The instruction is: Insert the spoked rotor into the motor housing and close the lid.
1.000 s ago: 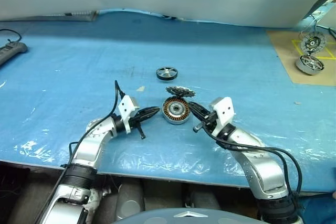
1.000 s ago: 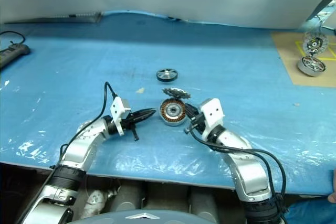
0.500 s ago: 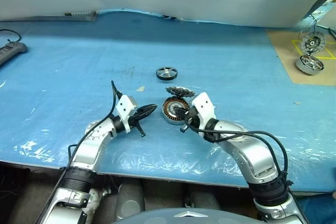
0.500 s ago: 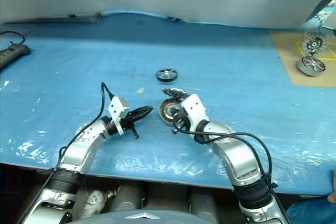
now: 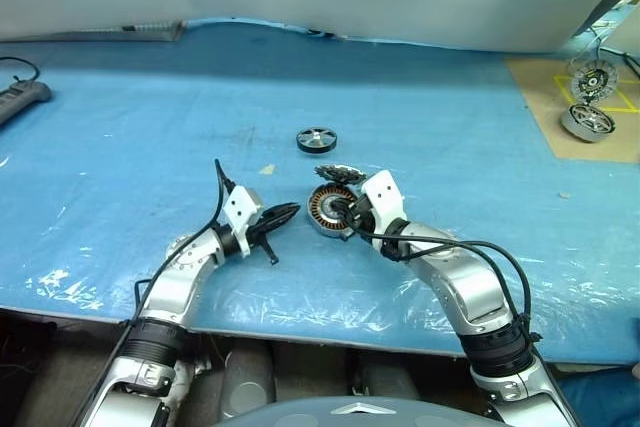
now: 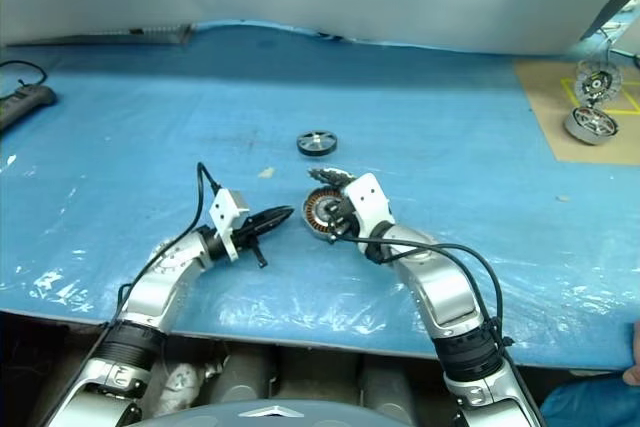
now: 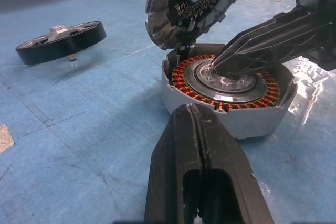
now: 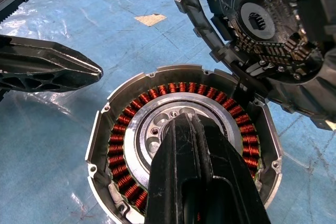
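Table cover point(image 5: 150, 127) bright blue, glossy plastic film along the near edge. Motor housing point(image 8: 185, 145): silver-grey shell, ring of copper-orange windings, silver centre. Lid point(image 7: 191, 1): grey toothed rim, dark inner face with green-black board and gold contacts. Spoked rotor point(image 5: 317, 139): black rim, shiny silver spokes and hub. Both gripper finger sets black, left gripper point(image 5: 290, 211), right gripper point(image 8: 185, 129); arms silver with white wrist blocks. Tan board point(image 5: 545, 97) at far right corner, yellow line markings. Backdrop grey-white.
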Robot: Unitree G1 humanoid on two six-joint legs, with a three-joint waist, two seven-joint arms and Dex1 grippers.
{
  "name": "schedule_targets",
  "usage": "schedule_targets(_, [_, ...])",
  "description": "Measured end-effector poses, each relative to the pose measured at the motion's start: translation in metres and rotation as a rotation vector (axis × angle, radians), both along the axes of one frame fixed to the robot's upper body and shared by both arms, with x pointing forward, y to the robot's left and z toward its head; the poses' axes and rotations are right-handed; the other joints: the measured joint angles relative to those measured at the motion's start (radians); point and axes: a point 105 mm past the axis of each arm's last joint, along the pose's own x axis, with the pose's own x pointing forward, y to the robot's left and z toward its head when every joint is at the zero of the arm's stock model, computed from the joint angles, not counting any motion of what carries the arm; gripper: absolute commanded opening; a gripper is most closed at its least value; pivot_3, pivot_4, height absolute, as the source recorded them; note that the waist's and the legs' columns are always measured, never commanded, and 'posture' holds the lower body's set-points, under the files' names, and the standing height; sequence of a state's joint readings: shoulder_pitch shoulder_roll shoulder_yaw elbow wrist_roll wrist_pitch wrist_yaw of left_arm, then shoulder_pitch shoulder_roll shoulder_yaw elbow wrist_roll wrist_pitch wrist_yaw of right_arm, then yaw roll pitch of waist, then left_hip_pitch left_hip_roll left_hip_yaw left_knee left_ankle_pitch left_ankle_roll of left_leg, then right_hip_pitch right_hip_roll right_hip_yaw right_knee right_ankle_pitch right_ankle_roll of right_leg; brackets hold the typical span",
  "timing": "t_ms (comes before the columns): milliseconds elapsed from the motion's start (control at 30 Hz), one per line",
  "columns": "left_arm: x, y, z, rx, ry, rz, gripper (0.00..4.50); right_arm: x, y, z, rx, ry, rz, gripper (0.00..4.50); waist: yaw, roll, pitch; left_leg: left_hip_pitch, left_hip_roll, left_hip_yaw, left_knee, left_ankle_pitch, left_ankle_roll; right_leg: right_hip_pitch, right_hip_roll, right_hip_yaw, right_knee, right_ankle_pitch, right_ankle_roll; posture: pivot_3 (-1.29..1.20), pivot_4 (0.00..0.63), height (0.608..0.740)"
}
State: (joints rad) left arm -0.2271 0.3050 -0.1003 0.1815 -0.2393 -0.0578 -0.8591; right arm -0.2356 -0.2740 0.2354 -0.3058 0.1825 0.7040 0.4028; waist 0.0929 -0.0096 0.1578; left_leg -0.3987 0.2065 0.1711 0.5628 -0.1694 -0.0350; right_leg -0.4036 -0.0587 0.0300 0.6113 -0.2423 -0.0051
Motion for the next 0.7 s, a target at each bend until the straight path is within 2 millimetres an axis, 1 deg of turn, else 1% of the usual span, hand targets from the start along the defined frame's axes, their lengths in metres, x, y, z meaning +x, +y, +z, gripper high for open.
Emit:
schedule_targets(167, [-0.0005, -0.0003, -0.0002, 0.0, 0.001, -0.005, 0.0, -0.0017, 0.0012, -0.0003, -0.013, 0.007, 0.024, 0.02, 0.0, 0.0, 0.0, 0.0, 0.0, 0.0, 0.0, 0.0, 0.0, 0.0, 0.0, 0.0, 0.0, 0.0, 0.0, 0.0, 0.15, 0.74])
schedule_targets(367, [-0.0011, 0.0001, -0.0012, 0.001, 0.004, -0.004, 0.0, -0.0093, 0.0079, -0.0014, -0.027, 0.024, 0.082, 0.02, 0.0, 0.0, 0.0, 0.002, 0.0, 0.0, 0.0, 0.0, 0.0, 0.001, 0.0, 0.0, 0.002, 0.0, 0.0, 0.0, 0.15, 0.74])
schedule_targets(700, [-0.0028, -0.0012, -0.0037, -0.001, 0.011, -0.005, 0.0, -0.0041, 0.0032, -0.0015, -0.026, 0.008, 0.037, 0.02, 0.0, 0.0, 0.0, 0.003, 0.0, 0.0, 0.001, 0.0, 0.0, 0.001, 0.0, 0.001, 0.004, 0.0, 0.0, 0.0, 0.15, 0.74])
